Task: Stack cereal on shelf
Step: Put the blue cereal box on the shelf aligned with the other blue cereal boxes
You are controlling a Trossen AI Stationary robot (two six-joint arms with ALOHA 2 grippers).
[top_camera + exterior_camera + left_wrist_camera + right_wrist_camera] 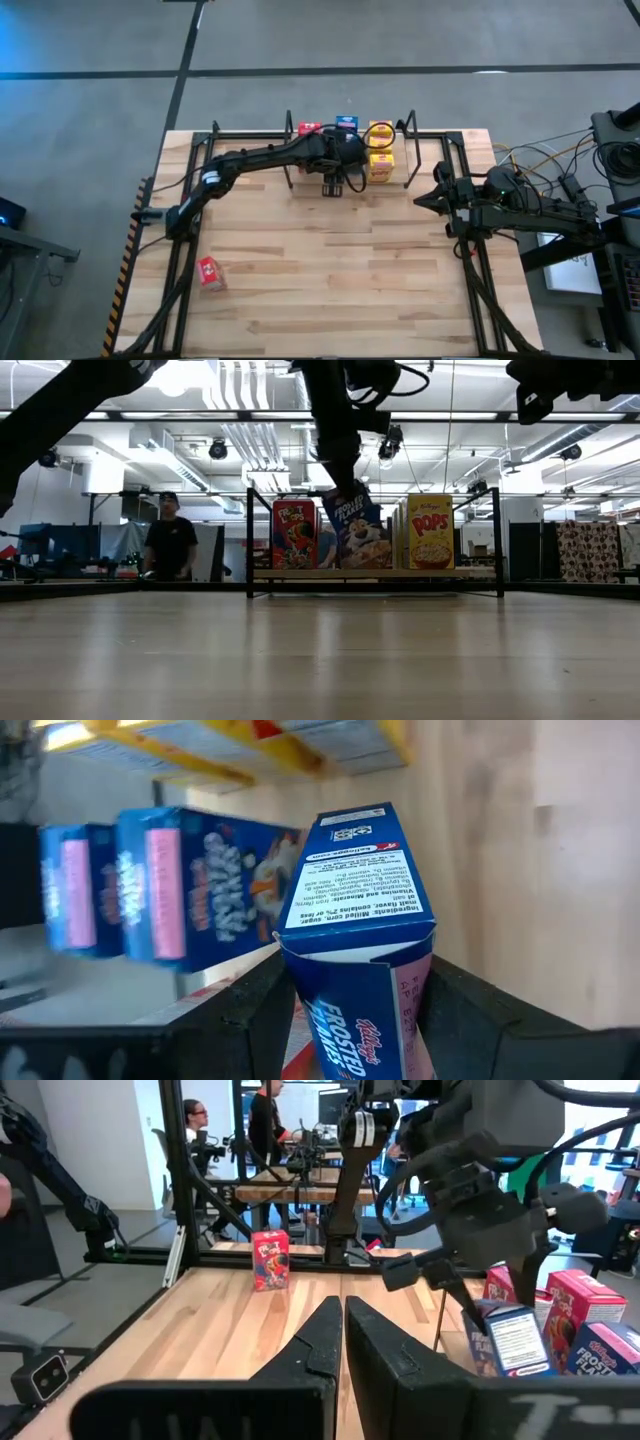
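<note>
Left gripper [352, 495] clamps blue box [357, 530], tilted over shelf [375, 573]; several boxes shelved; red box [209, 272] left near

The left arm reaches across to the shelf [300, 190], its left gripper [350, 1020] clamped on a blue cereal box [355, 920], tilted over the shelf board. The right gripper [342, 1320] waits, fingers together, beside the shelf's right end.

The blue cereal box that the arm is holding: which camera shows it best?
The left wrist view: the blue cereal box is in the lower middle of the picture, clamped between the left gripper's jaws. The low view shows it tilted at the shelf; the right wrist view shows it from the side; the high view hides it.
</note>
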